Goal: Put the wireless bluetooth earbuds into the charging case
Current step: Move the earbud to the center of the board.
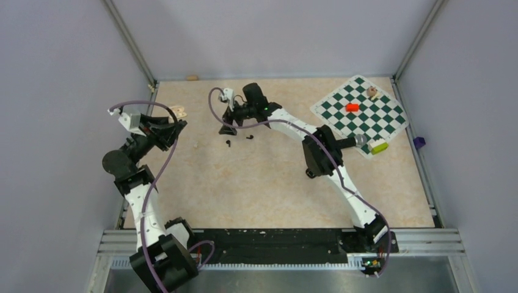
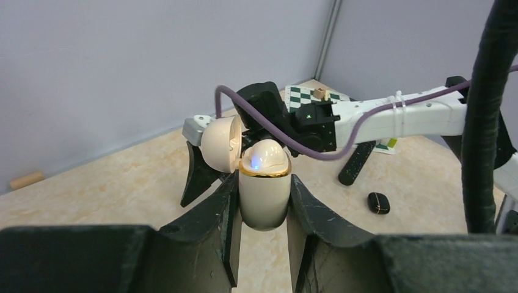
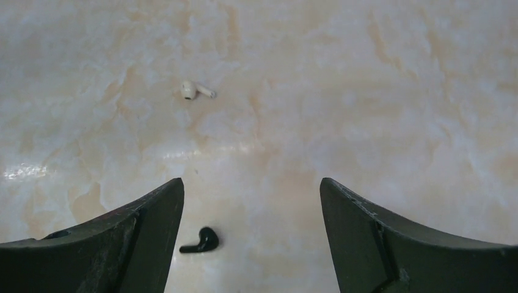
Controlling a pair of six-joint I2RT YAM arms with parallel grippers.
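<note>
My left gripper [image 2: 264, 183] is shut on a cream-white charging case [image 2: 264, 195]. The case has a gold rim, its lid [image 2: 221, 143] is hinged open, and a blue light glows inside. In the top view this gripper [image 1: 177, 117] is raised at the table's left. A small glossy black case [image 2: 378, 202] lies closed on the table [image 1: 249, 135]. My right gripper [image 3: 251, 183] hangs open just above the table. One black earbud [image 3: 200, 241] lies beside its left finger [image 1: 228, 144]. A cream-white earbud [image 3: 195, 91] lies farther off [image 1: 195, 146].
A green-and-white chessboard mat [image 1: 391, 122] at the back right carries a red piece [image 1: 352, 107] and a tan one [image 1: 371, 92]. A silver-tipped black cylinder [image 1: 351, 141] and a lime block [image 1: 379, 146] lie at its near edge. Grey walls enclose the table.
</note>
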